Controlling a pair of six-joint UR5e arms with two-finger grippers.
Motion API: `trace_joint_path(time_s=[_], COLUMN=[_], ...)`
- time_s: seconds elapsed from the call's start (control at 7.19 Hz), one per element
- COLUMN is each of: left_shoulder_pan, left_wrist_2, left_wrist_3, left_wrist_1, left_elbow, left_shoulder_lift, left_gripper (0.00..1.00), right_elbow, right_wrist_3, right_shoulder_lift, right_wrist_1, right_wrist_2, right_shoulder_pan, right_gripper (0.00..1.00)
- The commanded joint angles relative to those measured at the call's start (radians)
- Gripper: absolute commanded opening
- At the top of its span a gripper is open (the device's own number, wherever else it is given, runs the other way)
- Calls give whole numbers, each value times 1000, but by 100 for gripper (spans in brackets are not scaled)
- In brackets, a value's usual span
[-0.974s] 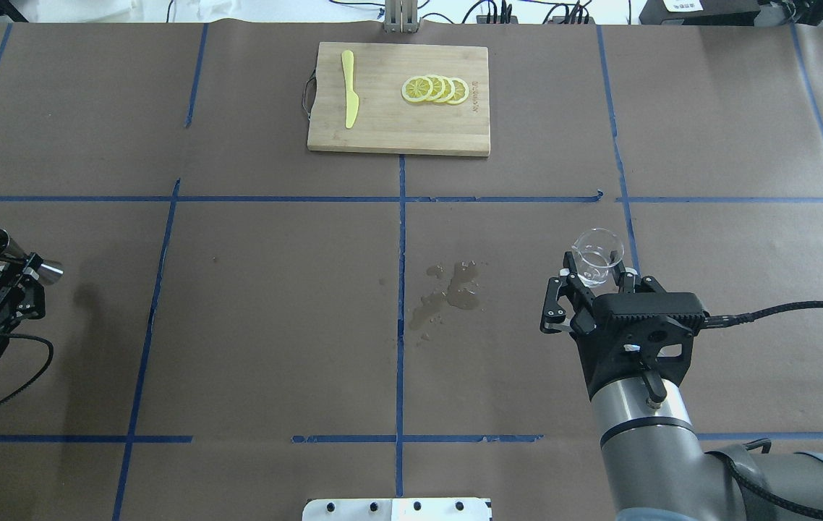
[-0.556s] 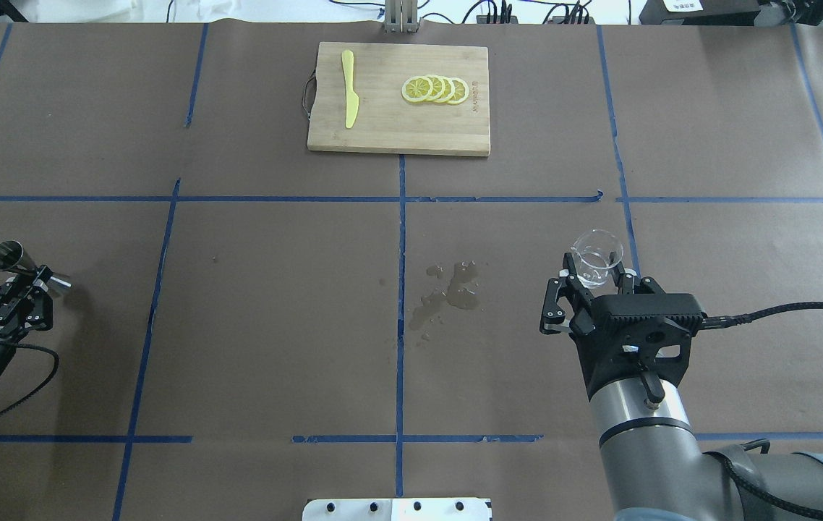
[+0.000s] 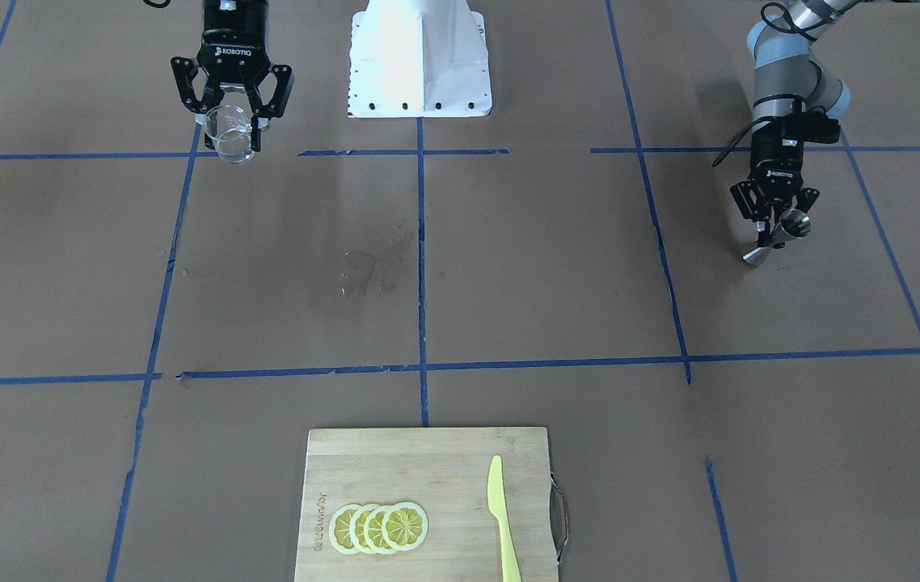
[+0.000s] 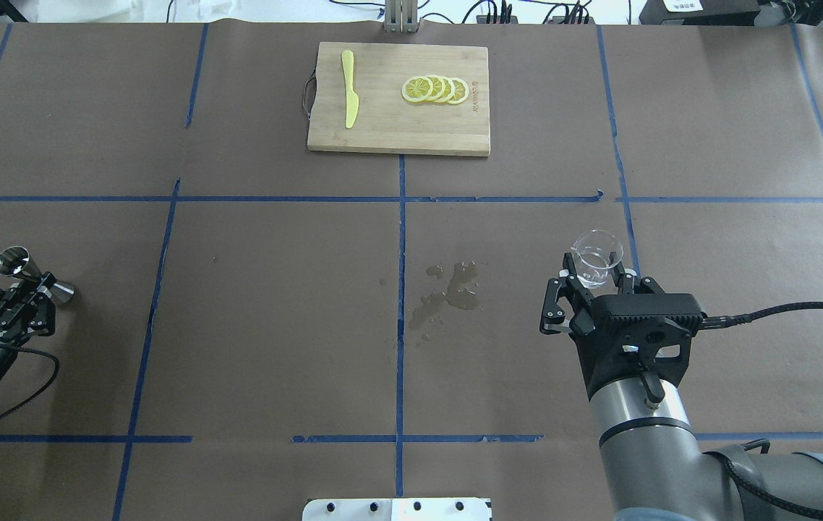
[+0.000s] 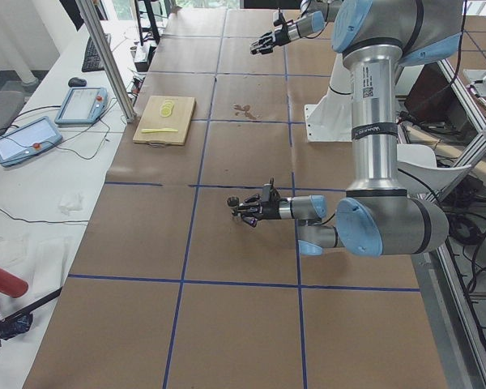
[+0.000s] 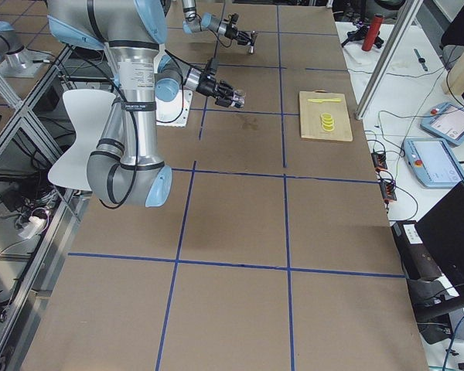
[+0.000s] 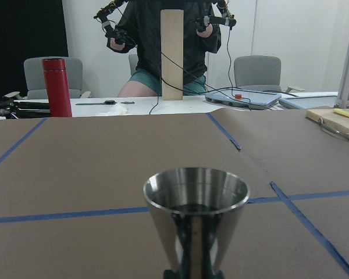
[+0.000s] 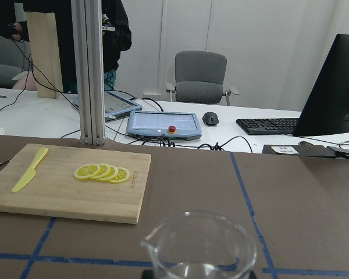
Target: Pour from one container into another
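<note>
jigger (image 7: 196, 221): lower cone cut off by the left wrist view's bottom edge.
cup (image 8: 199, 250): base cut off in the right wrist view.
board (image 3: 428, 469): one side cut off at the front-facing view's bottom.
knife (image 3: 500, 517): on the board, end cut off likewise.

Brown paper (image 4: 274, 311) crossed by blue tape (image 4: 401, 217) covers the desk (image 4: 744, 108). Beyond it: white walls (image 8: 267, 35), 1 grey chair (image 8: 200, 72) at upper centre, a black monitor (image 8: 333, 87) at right.
</note>
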Motion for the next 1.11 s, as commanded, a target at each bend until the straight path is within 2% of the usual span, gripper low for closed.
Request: trace_joint_path(time_s=[0.0, 0.42, 0.56, 0.97], left_shoulder_pan=[2, 9, 12, 22], left_wrist_2=[-1, -3, -3, -10], left_wrist_3=[0, 0, -2, -2], left_wrist_1=[0, 0, -3, -9], left_elbow=[1, 1, 1, 1], left_shoulder_lift=[1, 17, 17, 19], left_gripper=[0, 0, 99, 100], right_elbow=[0, 2, 3, 3], right_wrist_3=[0, 0, 0, 0], right_shoulder_lift=[1, 3, 4, 6], right_wrist_1=[0, 0, 0, 0], right_wrist_2=[1, 1, 1, 1], right_shoulder_pan=[0, 0, 0, 0], right_gripper=[0, 0, 0, 0])
